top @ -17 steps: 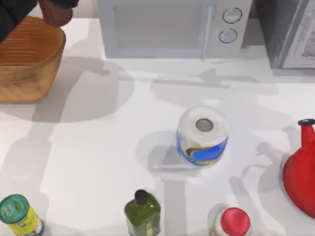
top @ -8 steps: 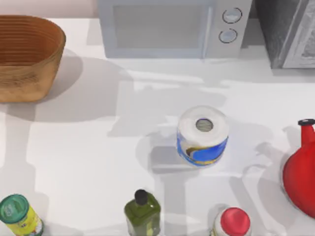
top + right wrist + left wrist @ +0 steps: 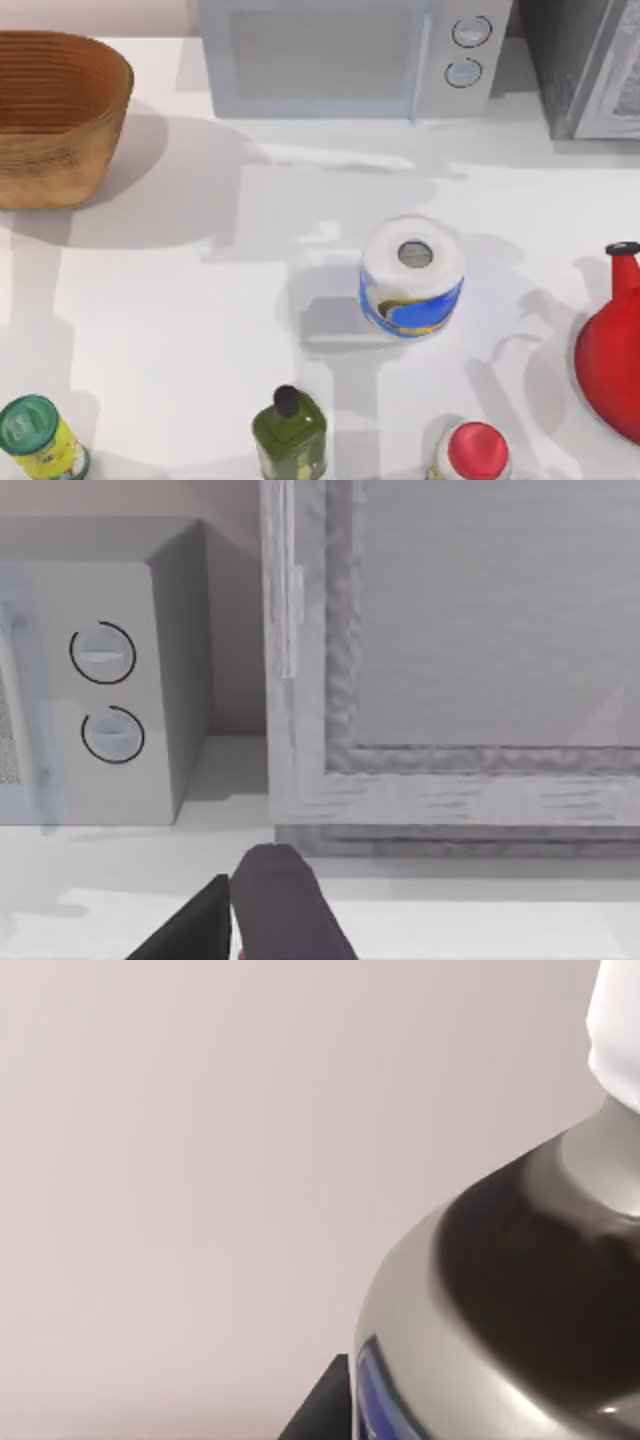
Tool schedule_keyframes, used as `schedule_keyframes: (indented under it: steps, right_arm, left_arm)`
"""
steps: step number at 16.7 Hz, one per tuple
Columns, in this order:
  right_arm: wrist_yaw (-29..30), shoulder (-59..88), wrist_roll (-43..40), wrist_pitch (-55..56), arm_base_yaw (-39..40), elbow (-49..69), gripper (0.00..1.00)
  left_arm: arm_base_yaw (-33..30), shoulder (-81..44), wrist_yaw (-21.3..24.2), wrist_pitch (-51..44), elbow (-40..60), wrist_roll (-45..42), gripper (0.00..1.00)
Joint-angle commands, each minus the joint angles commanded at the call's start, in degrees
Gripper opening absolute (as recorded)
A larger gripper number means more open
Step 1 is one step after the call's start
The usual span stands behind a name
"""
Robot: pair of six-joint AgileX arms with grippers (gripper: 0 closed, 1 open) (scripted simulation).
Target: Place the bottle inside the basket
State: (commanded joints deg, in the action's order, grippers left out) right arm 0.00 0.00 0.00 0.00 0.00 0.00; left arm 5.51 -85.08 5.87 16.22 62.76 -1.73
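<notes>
1. The bottle [image 3: 520, 1290] fills much of the left wrist view, pressed close to the camera — white cap at one edge, then a silver shoulder, a dark band and a blue-edged label. A plain pale wall lies behind it, so I judge it is being carried well above the table rather than standing on it.

2. That closeness suggests the left gripper is holding the bottle, but its fingers cannot be made out, so I cannot tell whether they are spread or pinching.

3. The basket [image 3: 55, 120] sits at the far left of the table, left of the microwave [image 3: 350, 55], and looks open and unblocked; its wide mouth makes a drop from above forgiving.

4. Seen from the basket, the paper roll [image 3: 412, 275], green bottle [image 3: 289, 432], red-capped bottle [image 3: 475, 452] and red jug [image 3: 612, 350] all stand well off to the right.

5. The right gripper [image 3: 270, 910] is parked low, facing the grey framed box right of the microwave; whether its fingers are spread or together cannot be told.
</notes>
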Motion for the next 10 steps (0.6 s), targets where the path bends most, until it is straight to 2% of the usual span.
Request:
schedule_keyframes:
  steps: [10]
  right_arm:
    - [0.00, 0.00, 0.00, 0.00, 0.00, 0.00, 1.00]
  left_arm:
    - [-0.33, -8.28, -0.41, 7.99, 0.54, 0.15, 0.00]
